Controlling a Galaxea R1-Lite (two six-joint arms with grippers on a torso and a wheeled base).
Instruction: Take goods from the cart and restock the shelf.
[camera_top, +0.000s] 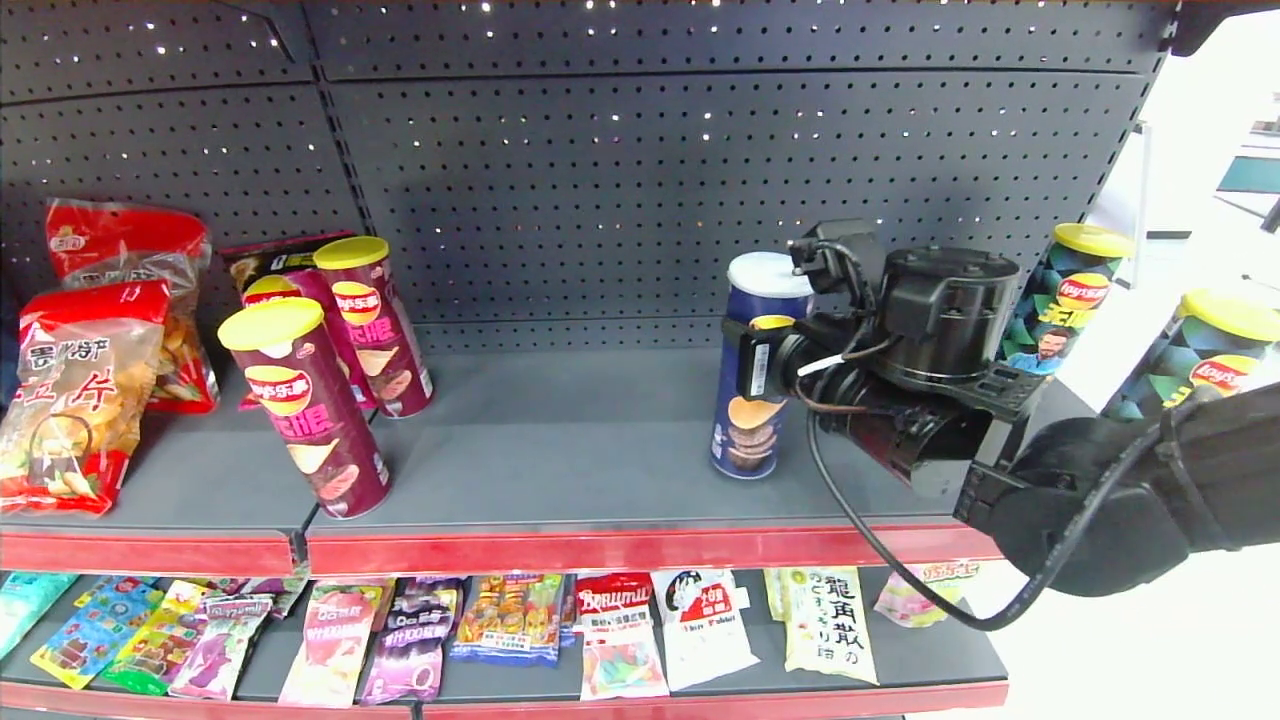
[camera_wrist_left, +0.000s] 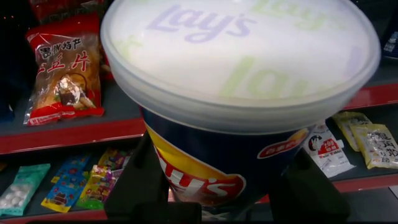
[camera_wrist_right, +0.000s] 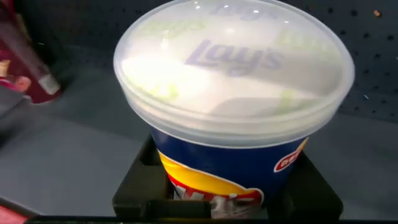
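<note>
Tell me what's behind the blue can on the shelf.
Bare shelf and the perforated back panel behind the blue can. The right hand covers the space to its right.

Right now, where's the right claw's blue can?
Head view: the blue can stands upright on the upper shelf, right of centre, held in the right claw. Green cans are to its right, maroon cans far to its left.

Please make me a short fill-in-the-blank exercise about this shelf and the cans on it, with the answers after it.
1. The right gripper grips a ____ can, upright on the upper shelf.
2. The maroon cans have ____ lids.
3. The red snack bags lie at the shelf's ____ end.
Answers: blue; yellow; left.
</note>
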